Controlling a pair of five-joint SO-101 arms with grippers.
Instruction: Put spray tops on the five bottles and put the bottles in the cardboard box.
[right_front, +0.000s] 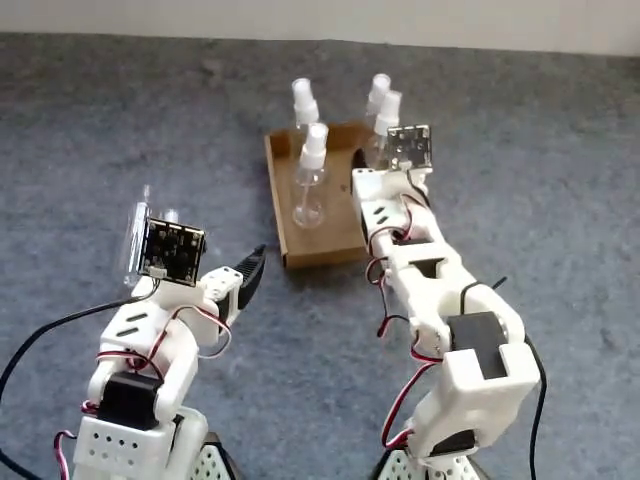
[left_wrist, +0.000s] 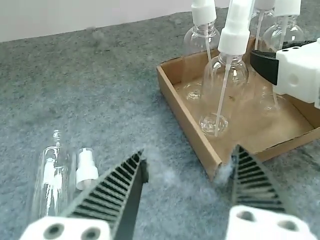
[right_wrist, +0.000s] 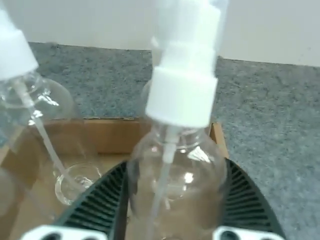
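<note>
The right fingers (right_wrist: 97, 205) are opening around a capped bottle (right_wrist: 175, 160) standing upright in the far right corner of the cardboard box (right_front: 322, 258), which sits on the grey bench (right_front: 520, 120); three other capped bottles (right_front: 310, 185) stand in the box too. The left fingers (left_wrist: 117, 187) are spread wide, gripping nothing, over the bench near the box. Close by, the fifth bottle (left_wrist: 50, 175) lies on its side, uncapped, a loose spray top (left_wrist: 86, 167) beside it

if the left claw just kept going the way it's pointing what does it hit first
Likely the grey carpet just before the cardboard box corner; the open left claw tilts downward, though depth is unclear.
</note>
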